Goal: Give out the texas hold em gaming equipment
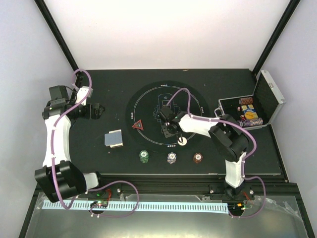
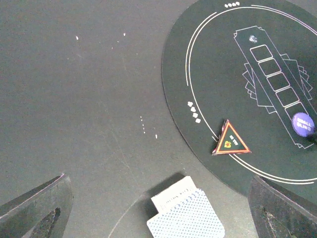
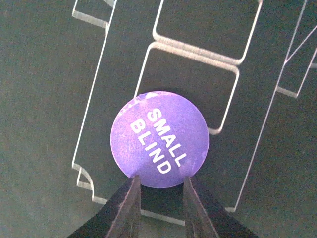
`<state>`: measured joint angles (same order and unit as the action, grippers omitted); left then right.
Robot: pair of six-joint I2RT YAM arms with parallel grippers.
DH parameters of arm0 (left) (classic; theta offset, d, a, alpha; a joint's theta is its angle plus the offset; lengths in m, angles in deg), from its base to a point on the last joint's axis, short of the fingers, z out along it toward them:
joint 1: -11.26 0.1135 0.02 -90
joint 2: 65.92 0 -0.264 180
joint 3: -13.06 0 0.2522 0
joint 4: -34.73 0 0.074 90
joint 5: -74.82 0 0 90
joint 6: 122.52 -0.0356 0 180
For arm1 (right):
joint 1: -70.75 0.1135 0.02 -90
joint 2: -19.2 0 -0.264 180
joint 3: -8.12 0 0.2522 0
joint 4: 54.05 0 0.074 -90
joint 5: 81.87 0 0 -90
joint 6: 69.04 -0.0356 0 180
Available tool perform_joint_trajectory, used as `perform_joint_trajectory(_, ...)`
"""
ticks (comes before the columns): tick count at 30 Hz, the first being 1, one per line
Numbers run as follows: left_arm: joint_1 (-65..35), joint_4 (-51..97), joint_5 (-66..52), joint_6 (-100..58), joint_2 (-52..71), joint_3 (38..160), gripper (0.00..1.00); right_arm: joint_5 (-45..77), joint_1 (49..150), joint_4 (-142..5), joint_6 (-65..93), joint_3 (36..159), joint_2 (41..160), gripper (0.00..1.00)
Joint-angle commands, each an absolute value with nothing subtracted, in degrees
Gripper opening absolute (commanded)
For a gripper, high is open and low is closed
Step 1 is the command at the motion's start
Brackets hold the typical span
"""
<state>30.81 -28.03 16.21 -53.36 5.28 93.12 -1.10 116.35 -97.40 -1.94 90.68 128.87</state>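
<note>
Jaws of right gripper (image 3: pixel 161 181) narrowed, tips at edge of small-blind button (image 3: pixel 159 139) on mat (image 1: pixel 148 99) — hold undeterminable; left gripper (image 1: pixel 95 110) spread wide, empty. Laid out: triangle marker (image 2: pixel 230 141), white button (image 1: pixel 182 141), chip stacks (image 1: pixel 171 157), cards (image 2: pixel 185 218). More chips in case (image 1: pixel 270 96) — distribution judged partial.

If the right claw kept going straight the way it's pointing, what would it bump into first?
Most likely the purple round token marked SMALL BLIND, lying flat on the black mat. The tips of the right claw sit right at its near edge; whether they touch it is unclear.
</note>
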Motion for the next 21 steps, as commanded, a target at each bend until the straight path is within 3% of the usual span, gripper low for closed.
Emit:
perform_joint_trajectory(1, 31.1, -29.4, 17.5, -53.3, 6.2, 95.5, 0.99, -5.6, 114.6, -99.0, -0.6, 97.0, 133.9, 0.24)
perform_joint_trajectory(16, 31.1, -31.7, 20.1, -54.9, 7.1, 96.0, 0.99, -3.7, 104.0, -117.6, 4.1, 150.7, 165.1, 0.25)
perform_joint_trajectory(21, 31.1, -31.9, 19.7, -55.9, 8.7, 95.5, 0.99, -2.9, 103.3, -118.2, 6.8, 155.4, 166.0, 0.33)
